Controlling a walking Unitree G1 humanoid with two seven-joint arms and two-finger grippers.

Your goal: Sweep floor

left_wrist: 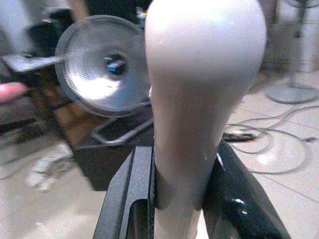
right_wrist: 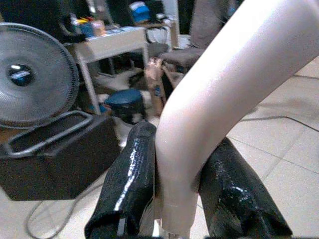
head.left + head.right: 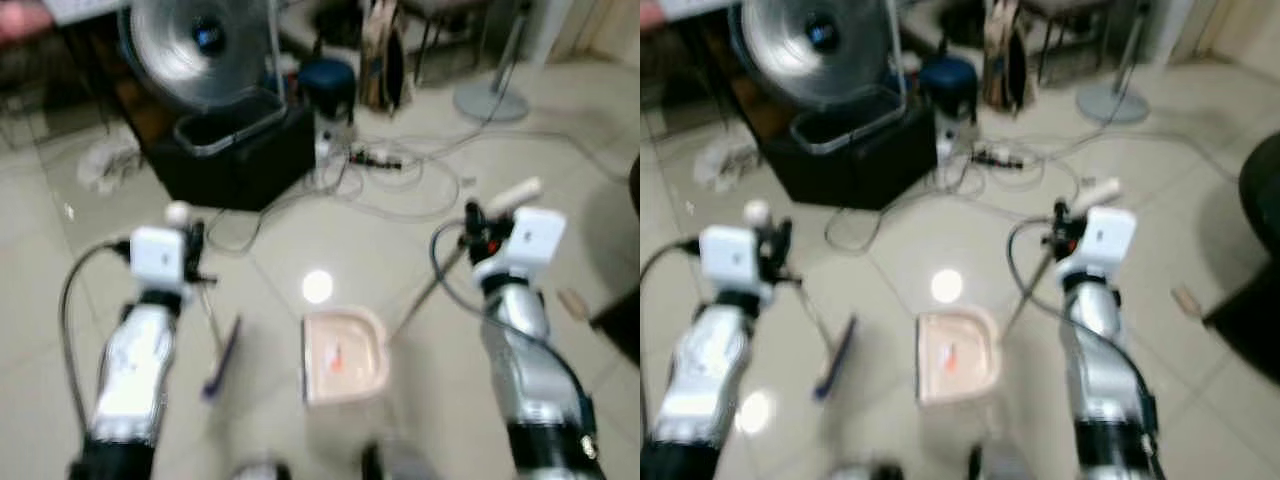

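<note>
My left gripper is shut on the thin broom handle, just below its rounded white top. The purple broom head rests on the tiles below and between my arms. My right gripper is shut on the cream dustpan handle, which slopes down to the pink dustpan on the floor in the middle. A small red-orange bit lies inside the pan. Black fingers press both sides of each handle.
A black box with a silver fan stands ahead on the left. Tangled cables cross the tiles beyond the pan. A blue stool and a fan base stand further back. A small beige scrap lies right.
</note>
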